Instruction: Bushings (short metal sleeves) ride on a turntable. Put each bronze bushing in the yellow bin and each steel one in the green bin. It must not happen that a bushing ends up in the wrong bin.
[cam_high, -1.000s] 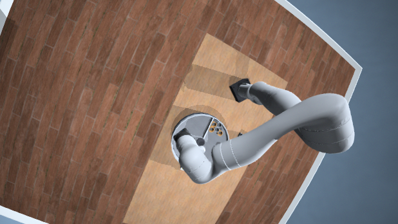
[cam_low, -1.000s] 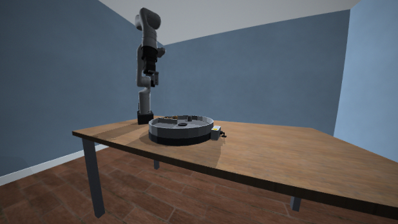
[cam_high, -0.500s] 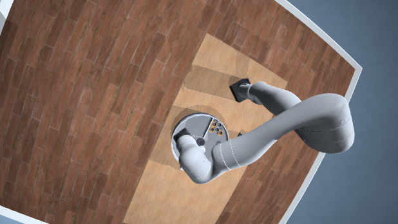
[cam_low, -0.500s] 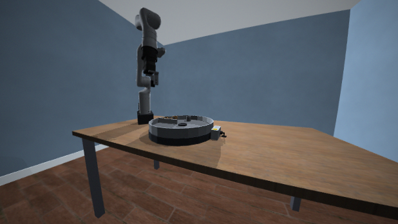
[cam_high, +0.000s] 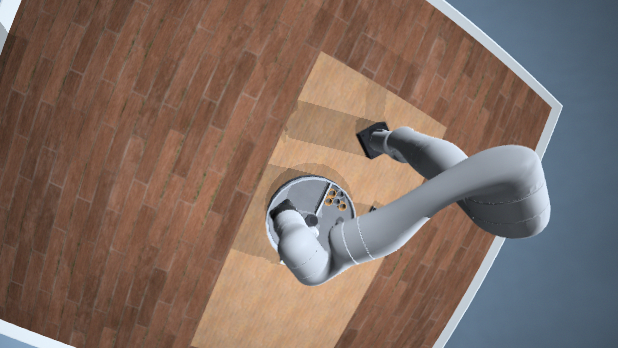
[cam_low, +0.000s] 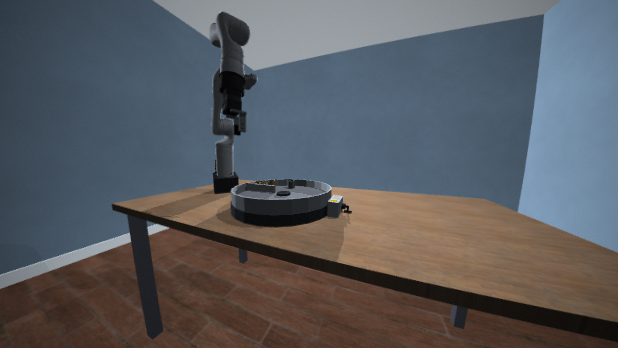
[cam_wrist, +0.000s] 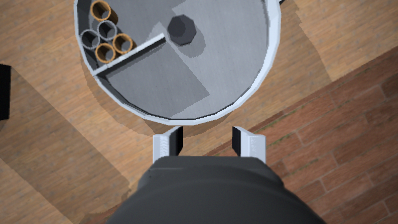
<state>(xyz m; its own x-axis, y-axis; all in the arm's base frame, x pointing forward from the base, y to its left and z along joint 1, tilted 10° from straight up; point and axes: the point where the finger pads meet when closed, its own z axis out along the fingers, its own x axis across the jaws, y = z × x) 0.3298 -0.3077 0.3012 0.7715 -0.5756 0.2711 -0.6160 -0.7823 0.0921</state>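
The round grey turntable (cam_high: 268, 222) (cam_low: 280, 206) (cam_wrist: 274, 35) stands on the table. Against its divider (cam_wrist: 145, 47) sit three bronze bushings, one of them the upper bushing (cam_wrist: 101, 19), and two steel ones, one beside it (cam_wrist: 98, 31); all stand on end in a cluster. A small dark grey cylinder (cam_low: 291, 184) stands apart on the turntable; I cannot tell whether it is a bushing. My gripper (cam_low: 240, 129) (cam_wrist: 207, 137) is open and empty, high above the table; in the wrist view it shows just outside the turntable's rim. No yellow or green bin is seen.
A dark hub (cam_low: 283, 193) (cam_wrist: 181, 30) rises at the turntable's centre. A grey box with a yellow label (cam_low: 335, 206) and a crank (cam_low: 347, 208) sits beside the turntable. The arm's black base (cam_low: 225, 183) stands behind it. The arm covers part of the turntable in the top view.
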